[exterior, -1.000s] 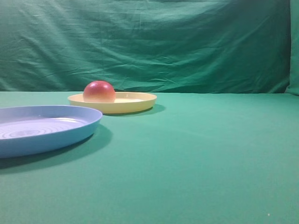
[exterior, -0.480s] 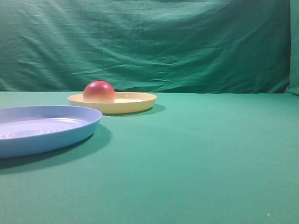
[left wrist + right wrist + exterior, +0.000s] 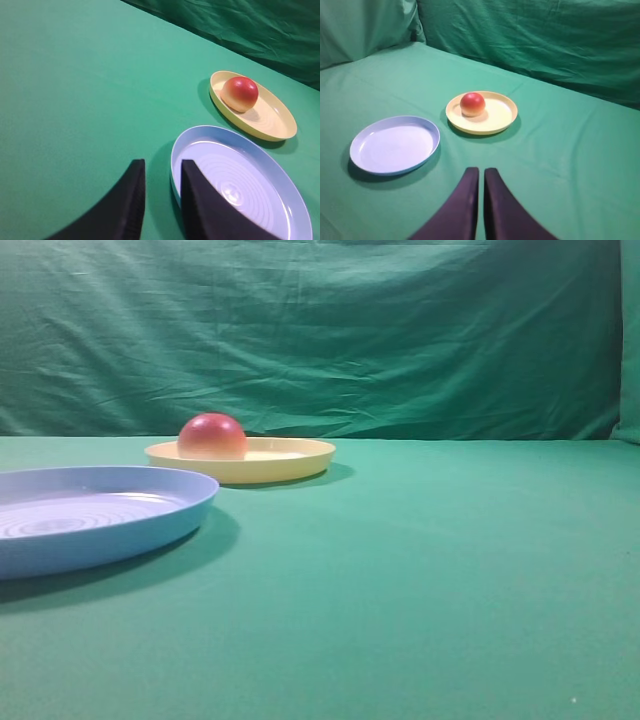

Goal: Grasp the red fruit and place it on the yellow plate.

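Ahead of the right hand, whose fingers are pressed together and empty, the red fruit sits on the yellow plate, toward its far-left side. Judged smooth, rigid, light, possibly slippery; best gripped across the dome's widest girth. Left hand narrowly parted, empty.

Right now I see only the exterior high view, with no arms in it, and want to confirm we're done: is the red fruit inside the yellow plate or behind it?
Observer: Inside; the right wrist view shows the red fruit resting in the yellow plate, off-centre.
Operator: Anything held?
Observer: No; the right gripper has its jaws shut on nothing, back from both plates.
Operator: The left?
Observer: The left gripper has its jaws slightly apart, empty, by the light-blue plate.
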`<action>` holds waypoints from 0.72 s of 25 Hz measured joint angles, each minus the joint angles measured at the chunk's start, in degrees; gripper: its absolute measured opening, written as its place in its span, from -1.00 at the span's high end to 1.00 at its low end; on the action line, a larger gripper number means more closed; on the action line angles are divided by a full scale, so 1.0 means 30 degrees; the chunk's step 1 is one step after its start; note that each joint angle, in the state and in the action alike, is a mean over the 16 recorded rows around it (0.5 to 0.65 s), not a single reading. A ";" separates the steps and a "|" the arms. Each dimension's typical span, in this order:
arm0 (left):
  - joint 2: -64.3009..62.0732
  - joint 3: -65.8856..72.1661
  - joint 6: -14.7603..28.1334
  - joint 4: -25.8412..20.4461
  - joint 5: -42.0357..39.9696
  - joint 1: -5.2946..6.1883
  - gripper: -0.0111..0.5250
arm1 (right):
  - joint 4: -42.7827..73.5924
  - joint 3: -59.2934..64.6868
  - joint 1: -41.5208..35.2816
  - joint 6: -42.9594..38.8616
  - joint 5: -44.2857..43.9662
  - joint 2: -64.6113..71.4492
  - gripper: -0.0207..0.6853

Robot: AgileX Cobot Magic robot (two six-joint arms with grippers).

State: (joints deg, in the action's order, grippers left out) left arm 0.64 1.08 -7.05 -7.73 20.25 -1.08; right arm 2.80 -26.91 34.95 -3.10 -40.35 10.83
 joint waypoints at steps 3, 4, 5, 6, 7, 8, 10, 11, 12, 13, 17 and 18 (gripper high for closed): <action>0.0000 0.0000 0.0000 0.0000 0.0000 0.0000 0.37 | 0.0119 0.1058 -0.0669 -0.0006 0.0804 -0.0043 0.94; 0.0000 0.0000 0.0000 0.0000 0.0000 0.0000 0.37 | 0.0154 0.1452 -0.0978 -0.0008 0.1123 -0.0091 0.94; 0.0000 0.0000 0.0000 0.0000 0.0000 0.0000 0.37 | 0.0189 0.1856 -0.1317 -0.0010 0.1453 -0.0161 0.94; 0.0000 0.0000 0.0000 0.0000 0.0000 0.0000 0.37 | 0.0225 0.2267 -0.1690 -0.0012 0.1789 -0.0265 0.94; 0.0000 0.0000 0.0000 0.0000 0.0000 0.0000 0.37 | 0.0257 0.2680 -0.2092 -0.0012 0.2118 -0.0405 0.94; 0.0000 0.0000 0.0000 0.0000 0.0000 0.0000 0.37 | 0.0286 0.3087 -0.2517 -0.0012 0.2438 -0.0570 0.94; 0.0000 0.0000 0.0000 0.0000 0.0000 0.0000 0.37 | 0.0329 0.3860 -0.3412 -0.0012 0.3005 -0.0951 0.94; 0.0000 0.0000 0.0000 0.0000 0.0000 0.0000 0.37 | 0.0339 0.4219 -0.3880 -0.0012 0.3243 -0.1165 0.94; 0.0000 0.0000 0.0000 0.0000 0.0000 0.0000 0.37 | 0.0347 0.4571 -0.4356 -0.0012 0.3459 -0.1393 0.94; 0.0000 0.0000 0.0000 0.0000 0.0000 0.0000 0.37 | 0.0355 0.4917 -0.4829 -0.0012 0.3666 -0.1626 0.94; 0.0000 0.0000 0.0000 0.0000 0.0000 0.0000 0.37 | 0.0382 0.6261 -0.6403 -0.0012 0.4415 -0.2574 0.94; 0.0000 0.0000 0.0000 0.0000 0.0000 0.0000 0.37 | 0.0388 0.6603 -0.6690 -0.0012 0.4609 -0.2804 0.94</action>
State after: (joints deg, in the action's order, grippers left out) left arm 0.64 1.08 -7.05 -7.73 20.25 -1.08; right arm 3.96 -7.10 14.88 -3.14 -26.52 2.42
